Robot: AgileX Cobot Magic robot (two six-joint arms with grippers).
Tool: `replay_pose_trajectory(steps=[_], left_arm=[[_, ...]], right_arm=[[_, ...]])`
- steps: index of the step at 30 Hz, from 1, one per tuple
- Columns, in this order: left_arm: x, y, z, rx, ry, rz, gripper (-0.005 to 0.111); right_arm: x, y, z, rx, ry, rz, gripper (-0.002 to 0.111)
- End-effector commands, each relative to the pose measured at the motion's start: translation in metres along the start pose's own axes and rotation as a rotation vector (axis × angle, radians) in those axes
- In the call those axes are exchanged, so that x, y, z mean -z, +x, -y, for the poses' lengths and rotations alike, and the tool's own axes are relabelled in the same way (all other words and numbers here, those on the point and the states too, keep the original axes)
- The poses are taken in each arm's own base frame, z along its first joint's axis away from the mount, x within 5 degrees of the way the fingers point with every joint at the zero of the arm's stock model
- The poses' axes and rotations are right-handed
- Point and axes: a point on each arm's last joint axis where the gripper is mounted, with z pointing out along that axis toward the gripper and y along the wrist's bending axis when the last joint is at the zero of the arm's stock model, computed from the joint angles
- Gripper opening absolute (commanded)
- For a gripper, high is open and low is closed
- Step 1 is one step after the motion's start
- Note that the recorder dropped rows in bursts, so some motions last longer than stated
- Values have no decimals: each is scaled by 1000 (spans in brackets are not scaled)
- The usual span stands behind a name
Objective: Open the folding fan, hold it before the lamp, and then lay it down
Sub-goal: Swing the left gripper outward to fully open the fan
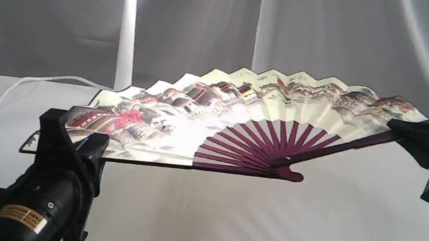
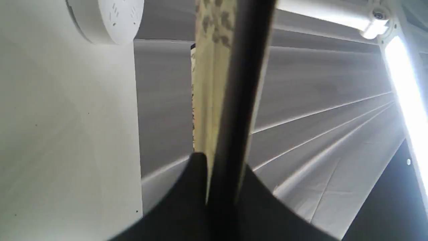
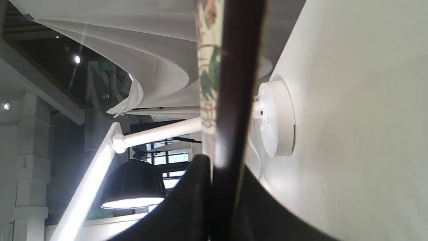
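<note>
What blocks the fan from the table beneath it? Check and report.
Nothing visible does. The folding fan hangs open over the table, pinched at its outer ribs by the left gripper and the right gripper. The lamp and its cord stand behind it; whether the lamp base reaches under the leaf is unclear.

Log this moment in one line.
folding fan: spread open, aloft | left gripper: shut on folding fan | right gripper: shut on folding fan | lamp: behind fan

The lamp stands behind the folding fan, at left.
</note>
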Motion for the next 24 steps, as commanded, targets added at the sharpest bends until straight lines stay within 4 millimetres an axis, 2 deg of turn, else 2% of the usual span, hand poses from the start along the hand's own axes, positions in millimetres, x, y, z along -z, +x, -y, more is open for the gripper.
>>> replay_pose_trajectory(steps=[1, 14, 21, 24], left_arm=[[4, -12, 20, 122, 99, 110, 0], [19, -25, 54, 136, 172, 200, 0], [31, -43, 56, 108, 168, 248, 0], [34, -54, 58, 112, 177, 278, 0]], right_arm=[[10, -8, -5, 45, 27, 77, 0], [18, 1, -52, 142, -13, 91, 0], [17, 10, -73, 154, -32, 85, 0], [8, 17, -78, 166, -37, 57, 0]])
